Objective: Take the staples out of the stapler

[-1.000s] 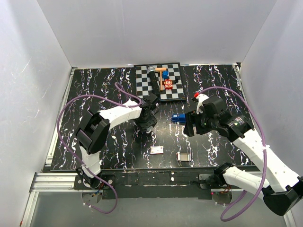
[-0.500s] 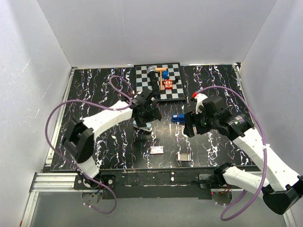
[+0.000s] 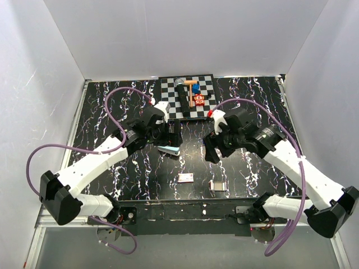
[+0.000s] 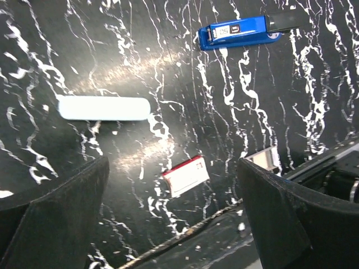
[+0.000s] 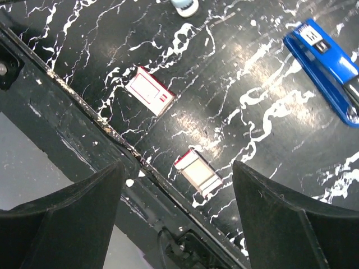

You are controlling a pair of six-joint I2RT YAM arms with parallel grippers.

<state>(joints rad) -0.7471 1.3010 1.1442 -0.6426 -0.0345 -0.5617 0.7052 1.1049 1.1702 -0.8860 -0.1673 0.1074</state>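
Stapler (image 4: pixel 241 31) lies flat on table (image 3: pixel 252 89), free of both grippers. In top view it's just below the L gripper. Can't tell if the magazine is open.

L gripper (image 4: pixel 171 168) is spread wide, nothing btwn the fingers, hovering off the table. The pale stapler sits below it, not touched, in the middle of the work area.

R gripper (image 5: pixel 176 168) is also spread and empty, up off the surface. Stapler is at the far edge of its cam, well apart from the fingers.

Both held wide prob. bc neither is committed to a grab. A wide spread would suit taking the slim body crosswise.

Box (image 5: pixel 150 91) and tray (image 5: pixel 197 171) sit near the front edge, near each other and apart from the stapler. Maybe a drop spot for staples, can't confirm. Checkerboard (image 3: pixel 188 96) w/ toys at the back looks uninvolved.

Judgement: early in task, no loose staples visible. Next prob. needs one arm to pin the body and the other to work the magazine. Risk: stapler skids on the slick top.
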